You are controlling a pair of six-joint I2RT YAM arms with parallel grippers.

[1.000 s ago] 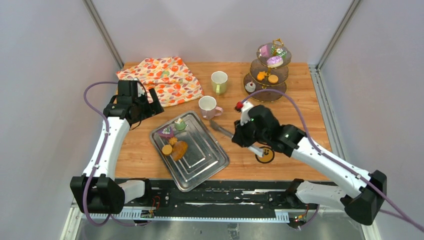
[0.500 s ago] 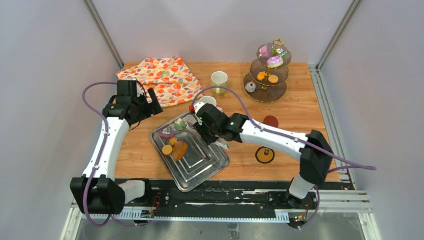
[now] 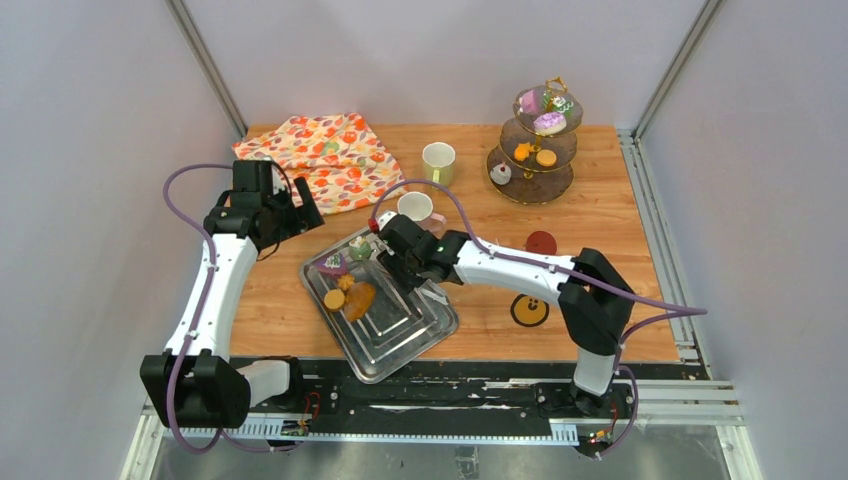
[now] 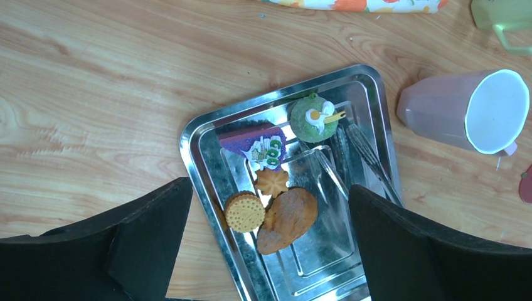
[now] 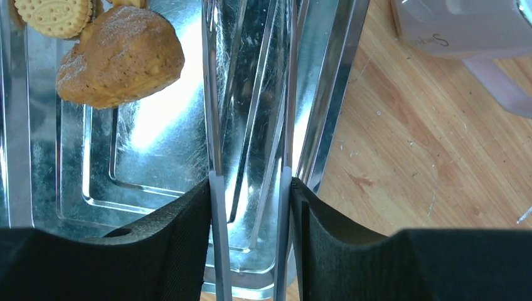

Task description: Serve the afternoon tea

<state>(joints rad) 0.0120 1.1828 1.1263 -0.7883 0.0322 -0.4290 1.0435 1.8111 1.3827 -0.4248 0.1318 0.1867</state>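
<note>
**Right arm.** The right gripper (image 5: 250, 188) is clamped on the long metal tongs (image 5: 213, 125). Its wrist view shows each black finger pressed against the outside of one tong arm, and the two arms stand apart over the floor of the rectangular steel tray (image 5: 157, 182). The top view hides this contact under the gripper body.

**Left arm.** The left gripper (image 4: 270, 188) is released, fingers spread wide and holding nothing. It hangs above the tray's left side, near the orange floral cloth (image 3: 325, 155).

**Tray contents.**
- The left wrist view separates five pieces:
  - green round cake (image 4: 312, 124)
  - purple wedge cake (image 4: 256, 145)
  - small flower-shaped orange cookie (image 4: 272, 182)
  - round ridged sandwich cookie (image 4: 244, 212)
  - brown shell-shaped cake (image 4: 288, 218)
- The flower cookie can also be made out from above.
- The tong tips lie just right of the green cake.

**Mugs.**
- The pink mug (image 3: 410, 205) stands just beyond the tray's far corner.
- The pale-green mug (image 3: 438, 163) stands farther back.

**Top view only.**
- The three-tier gold-framed stand (image 3: 530, 190) is at the far right of the wooden table (image 3: 620, 250) and carries more pastries.
- A red round coaster (image 3: 541, 242) and a black-rimmed yellow coaster (image 3: 529, 310) lie nearer.
</note>
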